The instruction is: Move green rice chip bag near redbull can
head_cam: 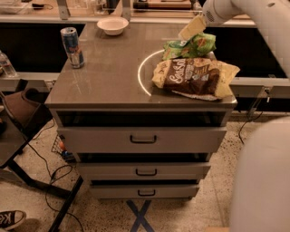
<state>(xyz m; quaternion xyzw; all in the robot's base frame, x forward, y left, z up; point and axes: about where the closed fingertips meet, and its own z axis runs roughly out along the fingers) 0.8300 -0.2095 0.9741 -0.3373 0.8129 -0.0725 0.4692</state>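
Note:
The green rice chip bag (190,46) lies crinkled on the right rear of the cabinet top, just behind the larger brown-and-yellow chip bag (195,78). The redbull can (72,47) stands upright near the far left edge, well apart from the green bag. My gripper (192,28) hangs from the white arm (244,11) at the upper right. It sits directly above the green bag's top edge, still well clear of it.
A white bowl (113,25) sits at the back centre. A white ring (144,72) is marked on the grey cabinet top (108,77). Drawers (142,138) are below. A chair (20,113) and cables are on the left. My white body (263,181) fills the lower right.

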